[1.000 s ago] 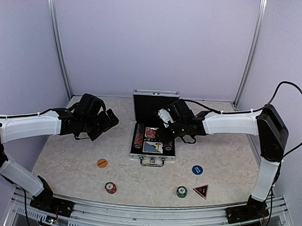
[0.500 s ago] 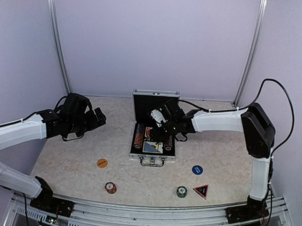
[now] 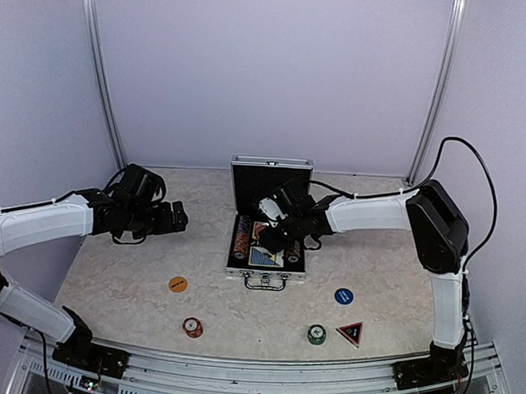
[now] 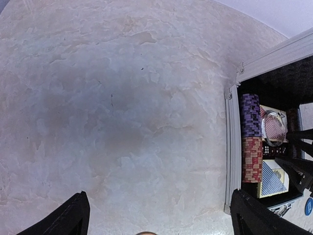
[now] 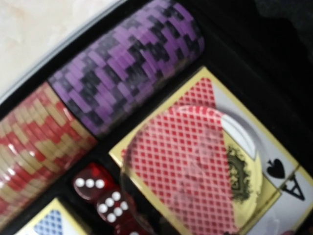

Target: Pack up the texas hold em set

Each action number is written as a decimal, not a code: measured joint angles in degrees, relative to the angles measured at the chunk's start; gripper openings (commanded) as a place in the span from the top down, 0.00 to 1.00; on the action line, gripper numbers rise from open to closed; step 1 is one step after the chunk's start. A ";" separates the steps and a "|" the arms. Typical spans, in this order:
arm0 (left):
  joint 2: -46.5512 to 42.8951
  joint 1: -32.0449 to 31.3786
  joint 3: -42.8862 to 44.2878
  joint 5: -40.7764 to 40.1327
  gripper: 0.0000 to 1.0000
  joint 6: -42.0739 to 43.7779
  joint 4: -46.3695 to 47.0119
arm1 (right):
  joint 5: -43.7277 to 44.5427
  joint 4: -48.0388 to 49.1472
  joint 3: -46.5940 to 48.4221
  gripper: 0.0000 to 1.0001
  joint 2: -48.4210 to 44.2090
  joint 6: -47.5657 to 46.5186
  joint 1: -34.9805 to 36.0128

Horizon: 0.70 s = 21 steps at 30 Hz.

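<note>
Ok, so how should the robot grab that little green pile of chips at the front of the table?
Probably from straight above, pinching the green chip pile across its round sides, low enough to catch every chip. It stands as a short upright stack on the table with a gap on each side.

The pale, marbled table [image 3: 120, 269] carries the open silver case [image 3: 238, 271] near its middle, with the lid standing up at the back. In front of the case, to the left, an orange disc [image 3: 178, 284] lies flat, with a red chip stack [image 3: 193, 327] nearer the front edge. To the right lie a blue disc [image 3: 343, 296], a green chip stack [image 3: 316, 335] and, just beside that, the red-black triangle marker [image 3: 350, 332].
</note>
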 measured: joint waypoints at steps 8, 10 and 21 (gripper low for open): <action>2.51 0.44 3.91 2.64 0.01 6.40 -1.73 | 0.61 0.00 1.62 0.49 1.66 -0.20 0.00; 2.75 0.59 3.89 2.91 0.01 7.17 -1.84 | 0.72 0.02 1.86 0.50 1.88 -0.20 0.00; 2.86 2.56 2.78 4.83 0.01 7.96 -1.55 | 2.19 -0.59 4.57 0.50 3.65 -0.24 0.00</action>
